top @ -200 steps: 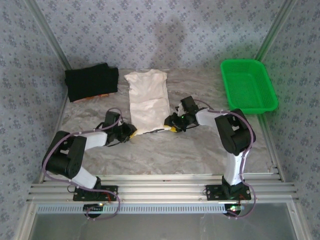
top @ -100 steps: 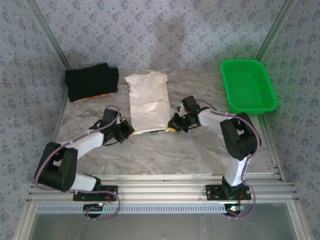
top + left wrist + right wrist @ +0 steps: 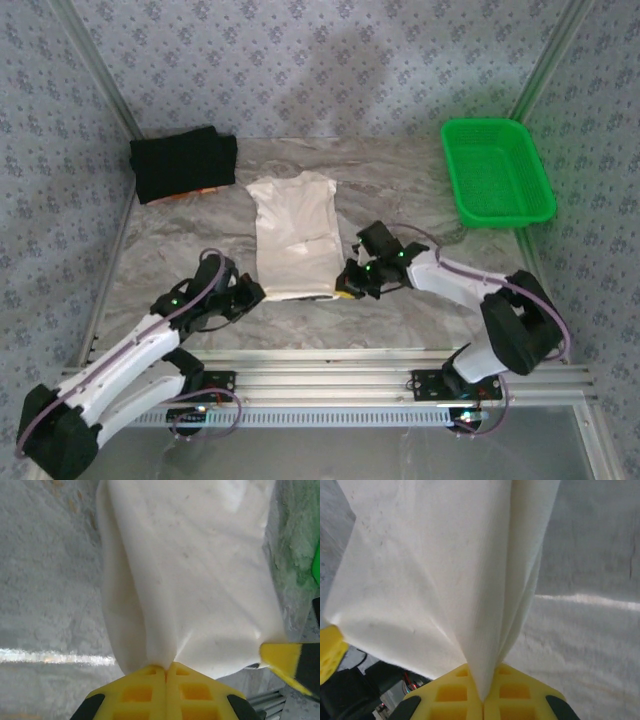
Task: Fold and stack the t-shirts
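I'm working a robotics lab cell here: the left arm base [image 3: 190,385] and right arm base [image 3: 455,385] are bolted to aluminium rails [image 3: 330,378] along the table's [image 3: 320,325] near edge, metal frame posts [image 3: 95,65] rise at its 2 far corners, and patterned backdrop cloth [image 3: 300,60] closes 3 sides.

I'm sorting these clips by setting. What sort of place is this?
Likely a robot lab test cell, not a home: aluminium rails edge a table, a patterned backdrop walls it in, and a cream-white t-shirt is spread for folding.

Yellow jaws pinch the cream-white shirt [image 3: 190,570], seemingly its hem.
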`<state>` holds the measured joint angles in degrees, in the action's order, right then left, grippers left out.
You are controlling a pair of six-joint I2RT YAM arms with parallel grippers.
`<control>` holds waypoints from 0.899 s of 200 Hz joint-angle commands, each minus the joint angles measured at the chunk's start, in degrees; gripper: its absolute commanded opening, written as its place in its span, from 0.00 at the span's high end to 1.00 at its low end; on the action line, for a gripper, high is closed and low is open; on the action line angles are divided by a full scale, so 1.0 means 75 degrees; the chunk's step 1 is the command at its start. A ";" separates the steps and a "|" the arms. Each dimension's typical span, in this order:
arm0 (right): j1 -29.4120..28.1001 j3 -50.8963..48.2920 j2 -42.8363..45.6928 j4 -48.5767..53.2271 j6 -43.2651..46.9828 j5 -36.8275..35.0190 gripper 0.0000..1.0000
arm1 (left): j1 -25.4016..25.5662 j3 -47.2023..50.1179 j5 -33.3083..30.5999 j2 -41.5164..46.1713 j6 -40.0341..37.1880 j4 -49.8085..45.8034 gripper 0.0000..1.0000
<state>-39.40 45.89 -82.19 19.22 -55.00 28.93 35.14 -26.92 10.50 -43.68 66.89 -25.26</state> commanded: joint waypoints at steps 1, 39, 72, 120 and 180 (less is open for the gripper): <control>-0.0610 -0.0354 0.0643 0.0571 -0.0841 -0.0779 1.00 | 0.0457 0.0081 -0.0667 0.0545 0.0727 -0.0990 1.00; -0.1076 -0.0348 0.1322 0.1048 -0.1214 -0.1427 1.00 | 0.0865 -0.0373 -0.0960 0.0626 0.0711 -0.1554 1.00; -0.0977 0.0352 0.1544 0.1647 -0.0941 -0.1599 1.00 | 0.0635 -0.1184 -0.1092 0.0574 0.0478 -0.2058 1.00; -0.0510 0.1968 0.0993 0.2683 -0.0158 -0.1530 1.00 | -0.0130 -0.2405 -0.0559 -0.0450 -0.0284 -0.2031 1.00; 0.0494 0.3529 -0.0332 0.3009 0.0774 -0.0945 1.00 | -0.1626 -0.3219 0.0522 -0.1560 -0.1161 -0.1630 1.00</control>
<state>-38.26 67.44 -81.25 37.36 -53.98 20.67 26.30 -47.55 11.25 -53.10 62.15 -37.47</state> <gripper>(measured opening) 0.070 0.041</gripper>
